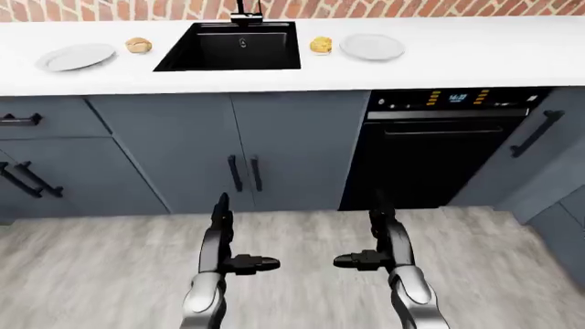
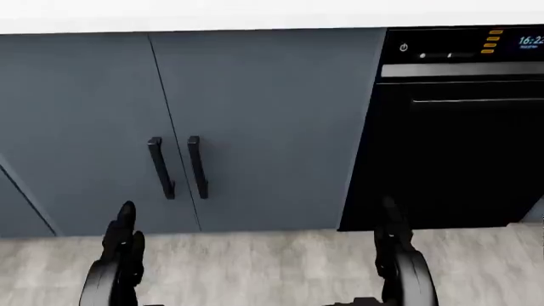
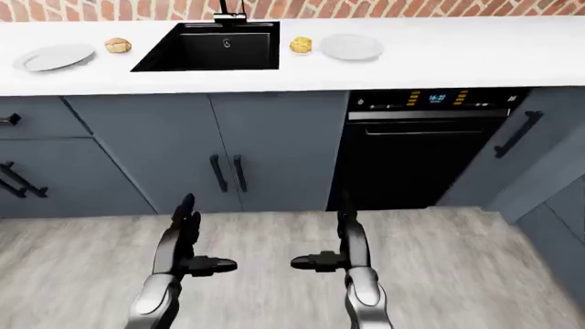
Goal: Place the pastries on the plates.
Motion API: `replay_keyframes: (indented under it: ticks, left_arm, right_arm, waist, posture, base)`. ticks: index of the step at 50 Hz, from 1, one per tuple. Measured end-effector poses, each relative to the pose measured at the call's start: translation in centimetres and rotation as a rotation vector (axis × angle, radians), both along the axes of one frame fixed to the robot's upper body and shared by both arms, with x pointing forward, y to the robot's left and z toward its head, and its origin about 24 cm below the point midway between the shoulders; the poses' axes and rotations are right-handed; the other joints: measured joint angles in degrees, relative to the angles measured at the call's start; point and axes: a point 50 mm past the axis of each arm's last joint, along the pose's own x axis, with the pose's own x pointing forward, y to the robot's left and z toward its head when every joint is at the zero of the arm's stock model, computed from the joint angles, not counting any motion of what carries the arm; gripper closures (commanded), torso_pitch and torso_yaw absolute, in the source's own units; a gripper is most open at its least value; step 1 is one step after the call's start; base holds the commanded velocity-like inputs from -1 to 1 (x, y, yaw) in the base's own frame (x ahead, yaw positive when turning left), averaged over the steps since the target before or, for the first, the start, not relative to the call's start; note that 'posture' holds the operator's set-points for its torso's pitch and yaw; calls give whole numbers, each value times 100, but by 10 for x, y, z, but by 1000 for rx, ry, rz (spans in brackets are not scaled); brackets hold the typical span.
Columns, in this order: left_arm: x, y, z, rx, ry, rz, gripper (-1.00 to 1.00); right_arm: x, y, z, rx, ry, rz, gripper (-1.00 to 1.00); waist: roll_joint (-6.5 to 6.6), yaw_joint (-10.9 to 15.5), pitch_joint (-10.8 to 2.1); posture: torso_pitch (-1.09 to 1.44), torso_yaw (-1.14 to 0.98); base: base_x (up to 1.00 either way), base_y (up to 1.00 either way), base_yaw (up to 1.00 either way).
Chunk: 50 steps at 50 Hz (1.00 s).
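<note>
Across the top of the left-eye view, a white worktop (image 1: pixel 457 58) under a strip of red brick wall (image 1: pixel 411 7). Below it, grey-blue cabinet doors (image 1: pixel 228 151) with paired black handles at centre; at right, a black oven (image 1: pixel 439 151) with an orange-lit display. Along the bottom, pale wood-look floor (image 1: pixel 293 233). Sunk into the worktop at upper centre, a black sink (image 1: pixel 233 46) with a dark tap at its top edge.

Low in the frame, well below the worktop: left robot hand (image 1: pixel 239 255) at lower left of centre, right robot hand (image 1: pixel 376 252) at lower right of centre. Both empty, fingers spread wide, one finger of each pointing inward toward the other, the rest pointing up.

Upper left on the worktop, a white plate (image 1: pixel 76 57), with a round tan pastry (image 1: pixel 138 45) near its right, apart from it, just left of the sink. Right of the sink, a second plate (image 1: pixel 372 46), with a golden second pastry (image 1: pixel 321 45) just beside its left edge, off the plate. Both plates bare.
</note>
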Motion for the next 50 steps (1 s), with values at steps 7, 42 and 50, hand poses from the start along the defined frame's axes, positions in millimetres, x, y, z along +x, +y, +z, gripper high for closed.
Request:
replay_keyframes:
  ticks: [7,42,50]
  left_arm:
    - [2,-2,15,-17,-86,-24,-100]
    - [41,8,228,5,-382,66,-100]
    - [72,3,294,-14,-331,48,-100]
  right_arm:
    - [9,0,14,32,-64,-18,-100]
    - [72,11,223,-96,-222,30,-100]
    - [102,14,294,-101,-241,69,-100]
  waist:
    - [-50,47,-308]
    - [14,60,-337]
    - [26,30,-185]
  posture:
    - [0,0]
    - [0,0]
    - [0,0]
  base:
    - [0,0,0]
    - [0,0,0]
    - [0,0,0]
